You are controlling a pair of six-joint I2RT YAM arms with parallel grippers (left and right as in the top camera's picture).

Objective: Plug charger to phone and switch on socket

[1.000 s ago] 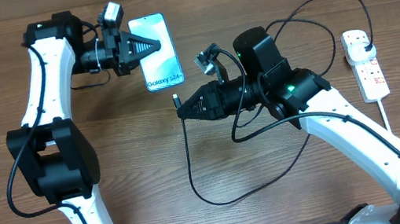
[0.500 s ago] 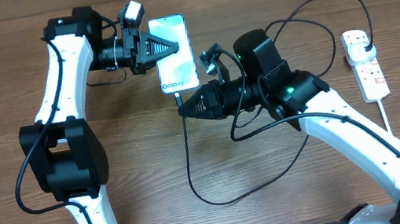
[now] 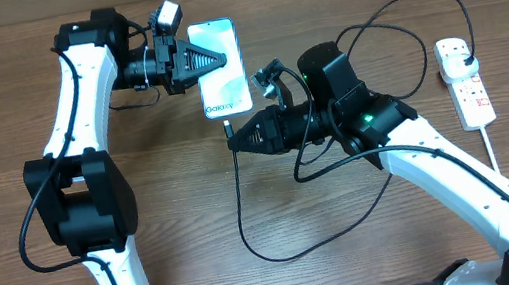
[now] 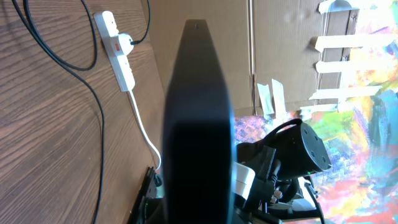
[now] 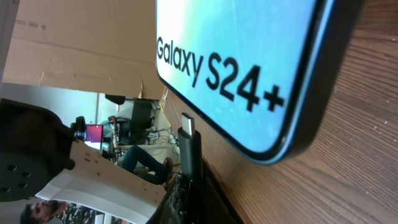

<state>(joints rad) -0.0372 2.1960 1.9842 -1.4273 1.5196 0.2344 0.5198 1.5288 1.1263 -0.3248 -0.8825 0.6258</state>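
The left arm ran up the left side of the desk (image 3: 181, 260), bent at its far joint and pointed its wrist to the right. The left claw (image 3: 215, 59) was closed on the left long edge of the phone (image 3: 233, 80). In the left wrist view the phone (image 4: 198, 124) showed edge-on as a dark slab filling the middle. The right arm came in from the near right corner, its white link slanting up and left and its black wrist levelled toward the left. The right claw (image 3: 232, 137) was pinched narrow on the charger (image 3: 242, 215), just behind its connector (image 3: 227, 124).

In the right wrist view the connector (image 5: 189, 129) stood upright just below the bottom edge of the phone (image 5: 249, 56), apart from it and not seated. The screen read "Galaxy S24+". The phone was held clear of the wood.

There were two arms, one phone and one charger, its cable looping across the desk between the arms and arching back over to the right. One power strip (image 3: 466, 83) lay at the far right, well apart from both claws. One white plug (image 3: 464, 53) sat in its far end, and one white cord (image 3: 490, 143) trailed off the near end. Its red marks were too small to count.
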